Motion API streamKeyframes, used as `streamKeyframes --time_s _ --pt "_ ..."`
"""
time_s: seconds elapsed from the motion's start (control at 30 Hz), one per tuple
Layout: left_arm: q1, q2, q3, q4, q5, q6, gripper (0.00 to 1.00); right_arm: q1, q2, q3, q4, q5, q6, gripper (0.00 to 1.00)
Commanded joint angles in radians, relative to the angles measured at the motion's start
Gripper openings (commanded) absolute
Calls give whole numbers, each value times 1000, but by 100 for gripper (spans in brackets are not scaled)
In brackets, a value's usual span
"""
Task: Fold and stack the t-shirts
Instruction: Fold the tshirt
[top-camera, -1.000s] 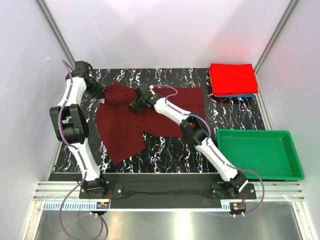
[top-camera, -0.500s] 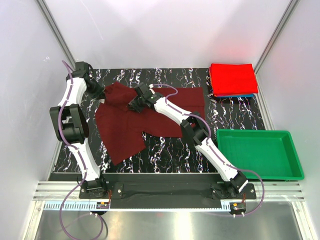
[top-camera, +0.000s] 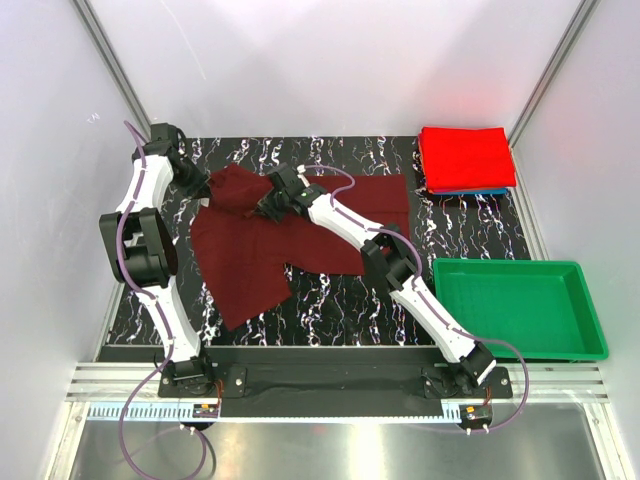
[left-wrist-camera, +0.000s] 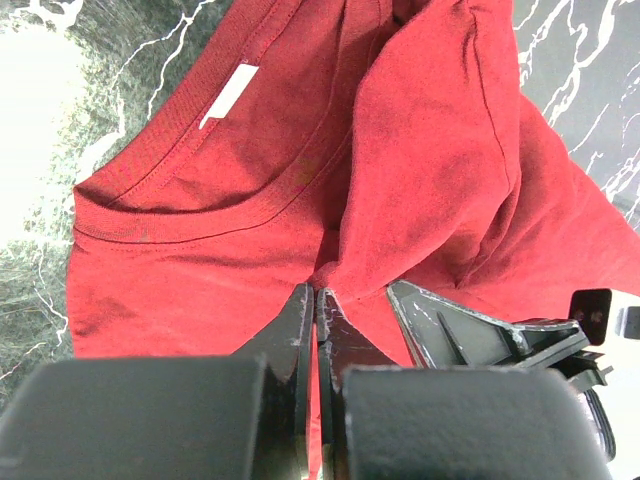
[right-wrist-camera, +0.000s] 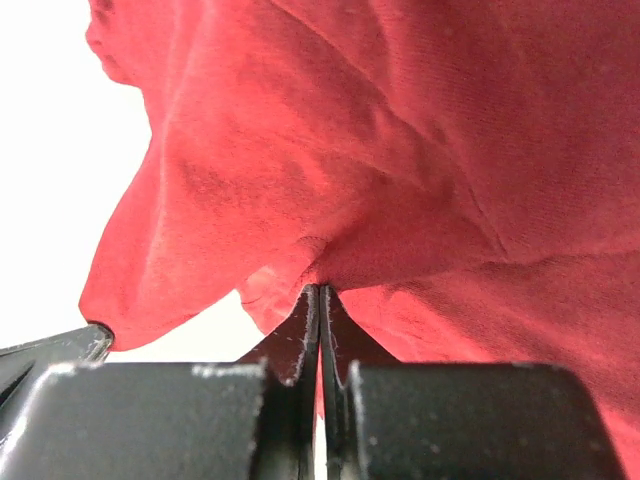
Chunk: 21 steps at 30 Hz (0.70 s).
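Observation:
The dark maroon t-shirt (top-camera: 250, 250) lies spread over the black marbled table, its top part lifted and bunched at the back left. My left gripper (top-camera: 204, 188) is shut on the shirt's cloth near the collar (left-wrist-camera: 200, 215); a white label (left-wrist-camera: 228, 95) shows inside the neck. My right gripper (top-camera: 262, 211) is shut on a pinch of the same shirt (right-wrist-camera: 400, 180), just right of the left one. The bright red t-shirt (top-camera: 466, 157) lies folded at the back right, on a blue one seen as a thin edge (top-camera: 470, 191).
A green plastic tray (top-camera: 518, 307) stands at the right front of the table. White walls close in the left, back and right sides. The right arm stretches diagonally across the shirt's right half.
My right gripper has crept slightly up and left with the cloth. The left gripper has barely moved.

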<state>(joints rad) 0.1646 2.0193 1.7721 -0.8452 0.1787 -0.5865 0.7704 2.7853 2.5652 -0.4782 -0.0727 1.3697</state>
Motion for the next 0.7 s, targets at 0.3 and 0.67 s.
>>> streamKeyframes --time_s 0.3,0.67 --pt "1 -21 101 -110 -77 -1 0 -45 -167 -86 46 -38 -170 0" --pt "0 -165 -86 -126 -107 22 0 -54 -346 -295 66 -78 -297 0"
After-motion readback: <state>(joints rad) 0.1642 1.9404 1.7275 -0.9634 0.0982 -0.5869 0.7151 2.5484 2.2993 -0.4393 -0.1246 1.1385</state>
